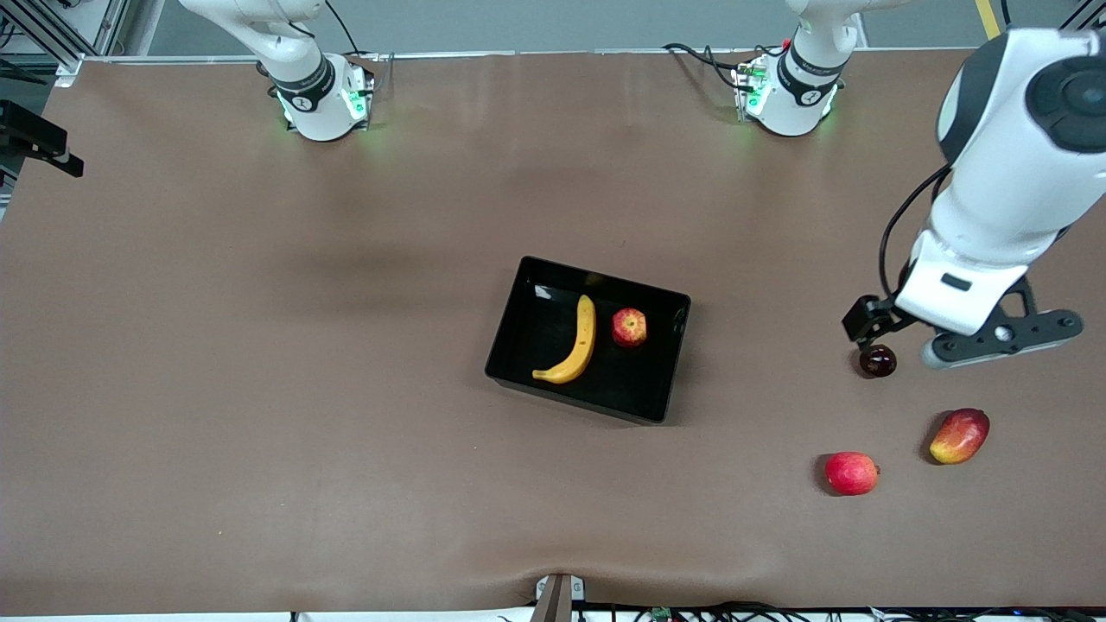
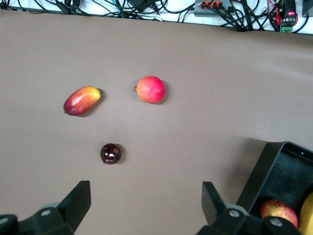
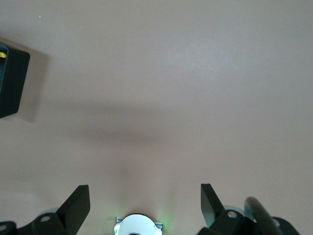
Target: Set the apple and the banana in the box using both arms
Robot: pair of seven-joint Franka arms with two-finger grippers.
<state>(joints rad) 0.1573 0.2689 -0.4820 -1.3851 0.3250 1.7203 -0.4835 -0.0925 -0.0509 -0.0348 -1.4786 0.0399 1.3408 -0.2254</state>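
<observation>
The apple and the banana both lie inside the box, which sits near the middle of the brown table in the front view. The banana lies curved along the box floor, and the apple rests just beside it, toward the left arm's end of the table, without touching it. The left arm hangs over that end of the table, high above the surface, and its gripper is partly visible under the wrist body in this view. A small dark round fruit lies below the wrist. Nearer to the front camera lie an oblong red-and-yellow mango and a plain pinkish-red round fruit, each apart from the others. The base and lower links of the right arm show at the top of this view, and its gripper at the left edge.

Left wrist view: the left gripper is held above bare table with its fingers spread wide and nothing between them. The dark fruit, the mango and the pinkish-red fruit lie on the table. One corner of the box shows, with the apple inside it.

Right wrist view: the right gripper waits over bare table above its own base, fingers released and wide apart, grasping nothing. A corner of the box shows at the edge.
</observation>
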